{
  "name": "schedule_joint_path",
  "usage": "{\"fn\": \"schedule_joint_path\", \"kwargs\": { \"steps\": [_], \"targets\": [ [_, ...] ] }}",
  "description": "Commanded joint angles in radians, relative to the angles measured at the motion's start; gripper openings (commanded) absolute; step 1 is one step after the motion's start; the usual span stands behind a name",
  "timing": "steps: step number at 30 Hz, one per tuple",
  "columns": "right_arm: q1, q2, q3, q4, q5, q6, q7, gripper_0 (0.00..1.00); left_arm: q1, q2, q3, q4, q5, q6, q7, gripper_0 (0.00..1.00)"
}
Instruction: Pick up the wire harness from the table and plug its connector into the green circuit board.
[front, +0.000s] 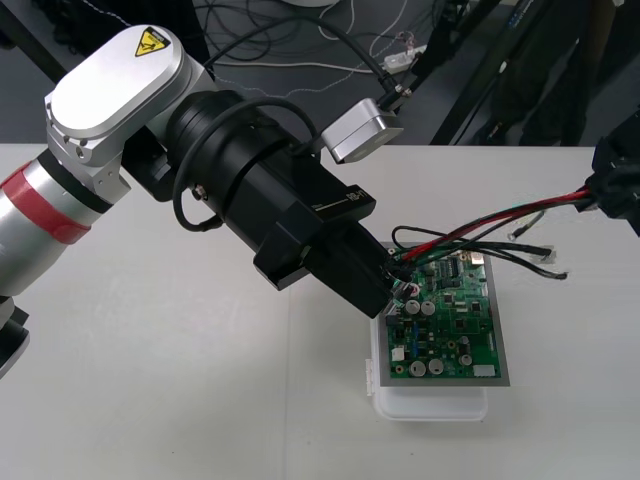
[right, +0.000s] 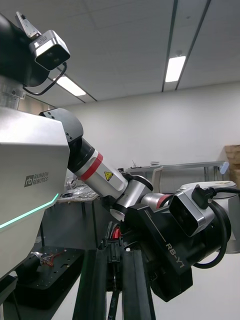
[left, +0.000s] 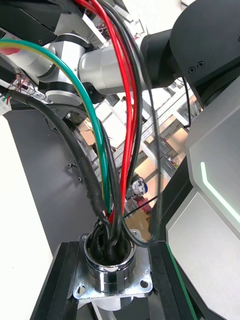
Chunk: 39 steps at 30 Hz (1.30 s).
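The left wrist view shows what the front view hides: the round metal socket (left: 112, 272) of the wire harness (front: 480, 228) gripped between the left claw's (front: 392, 284) black fingers (left: 56, 285), with red, green and black wires rising from it. From above, that claw sits at the far left corner of the green circuit board (front: 452, 318) on its white base (front: 430, 405), with open tabletop (front: 180, 400) around. The right claw (front: 612, 190), well right of the board, is closed on the wires' other end. I cannot make out the plug.

Wires (left: 131, 110) red, green, black. Socket (left: 112, 270) shiny silver. Board (front: 450, 320) green, base (front: 430, 405) white. Table (front: 150, 400) off-white.
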Motion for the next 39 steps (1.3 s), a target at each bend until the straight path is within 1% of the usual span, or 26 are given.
{"fn": "schedule_joint_path", "kwargs": {
  "steps": [1,33,34,36,37,38,39],
  "targets": [
    [0.000,-0.003,0.017,-0.018,0.013,-0.006,0.059,0.00,0.008,-0.020,0.026,-0.031,0.021,-0.033,0.077,0.00],
    [0.000,-0.003,0.010,-0.014,0.010,-0.006,0.033,0.00,0.011,-0.020,0.026,-0.031,0.020,-0.033,0.075,0.00],
    [0.000,-0.003,0.010,-0.014,0.010,-0.006,0.033,0.00,0.011,-0.020,0.026,-0.031,0.021,-0.033,0.074,0.04],
    [0.000,-0.003,0.010,-0.014,0.010,-0.006,0.033,0.00,0.011,-0.020,0.026,-0.031,0.021,-0.033,0.075,0.67],
    [0.000,-0.003,0.010,-0.014,0.010,-0.006,0.033,0.00,0.011,-0.020,0.026,-0.031,0.020,-0.033,0.077,0.79],
    [0.000,-0.003,0.010,-0.014,0.010,-0.006,0.033,0.00,0.011,-0.020,0.026,-0.031,0.021,-0.033,0.077,0.93],
    [0.000,-0.003,0.010,-0.014,0.010,-0.006,0.033,0.00,0.011,-0.020,0.026,-0.031,0.020,-0.033,0.078,0.98]
  ]
}}
